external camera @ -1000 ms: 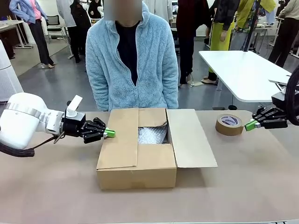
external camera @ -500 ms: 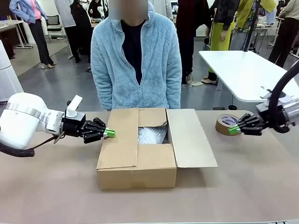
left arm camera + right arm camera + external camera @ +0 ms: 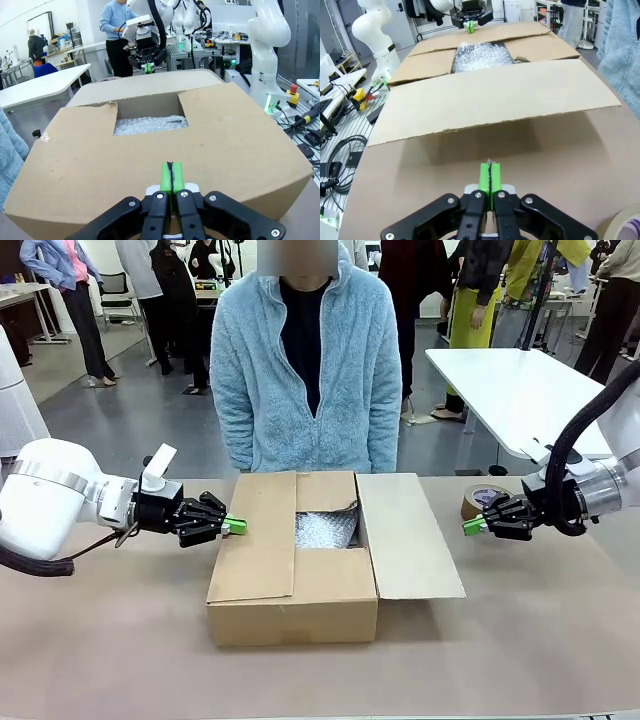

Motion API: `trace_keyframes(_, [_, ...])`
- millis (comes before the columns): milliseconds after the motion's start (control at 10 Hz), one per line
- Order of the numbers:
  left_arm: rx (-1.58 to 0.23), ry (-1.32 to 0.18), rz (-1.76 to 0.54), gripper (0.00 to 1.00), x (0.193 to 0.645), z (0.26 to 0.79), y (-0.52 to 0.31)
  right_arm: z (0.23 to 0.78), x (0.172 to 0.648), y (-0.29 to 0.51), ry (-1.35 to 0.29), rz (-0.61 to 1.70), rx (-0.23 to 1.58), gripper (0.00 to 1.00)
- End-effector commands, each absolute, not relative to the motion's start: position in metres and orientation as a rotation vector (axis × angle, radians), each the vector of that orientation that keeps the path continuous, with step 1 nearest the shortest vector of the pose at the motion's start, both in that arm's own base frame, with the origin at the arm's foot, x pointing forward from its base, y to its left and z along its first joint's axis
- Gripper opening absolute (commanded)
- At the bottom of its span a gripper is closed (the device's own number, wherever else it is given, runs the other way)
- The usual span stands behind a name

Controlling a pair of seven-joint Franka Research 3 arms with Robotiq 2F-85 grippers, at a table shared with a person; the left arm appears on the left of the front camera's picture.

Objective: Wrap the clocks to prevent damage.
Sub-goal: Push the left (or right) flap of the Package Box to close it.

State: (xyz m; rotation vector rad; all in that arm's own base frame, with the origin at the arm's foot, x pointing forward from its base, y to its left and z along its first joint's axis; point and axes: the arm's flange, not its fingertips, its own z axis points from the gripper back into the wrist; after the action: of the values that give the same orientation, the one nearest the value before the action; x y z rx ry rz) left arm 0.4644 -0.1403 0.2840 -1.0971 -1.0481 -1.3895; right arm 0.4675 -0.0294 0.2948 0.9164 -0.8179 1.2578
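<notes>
Nearer right jaws; clocks in box

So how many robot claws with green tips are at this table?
2. The left gripper is shut at the left flap of the cardboard box. The right gripper is shut too, off the box's right side, in front of the tape roll.
</notes>
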Motion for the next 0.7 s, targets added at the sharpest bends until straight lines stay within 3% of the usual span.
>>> trace_keyframes(0, [-1.094,-1.053,-1.376,0.00,0.464,0.280,-0.142,0.293,0.468,-0.032,-0.804,1.243,0.890,0.01])
trace_keyframes(600, [-1.094,-1.053,-1.376,0.00,0.464,0.280,-0.142,0.249,0.478,-0.008,-0.804,1.292,0.948,0.01])
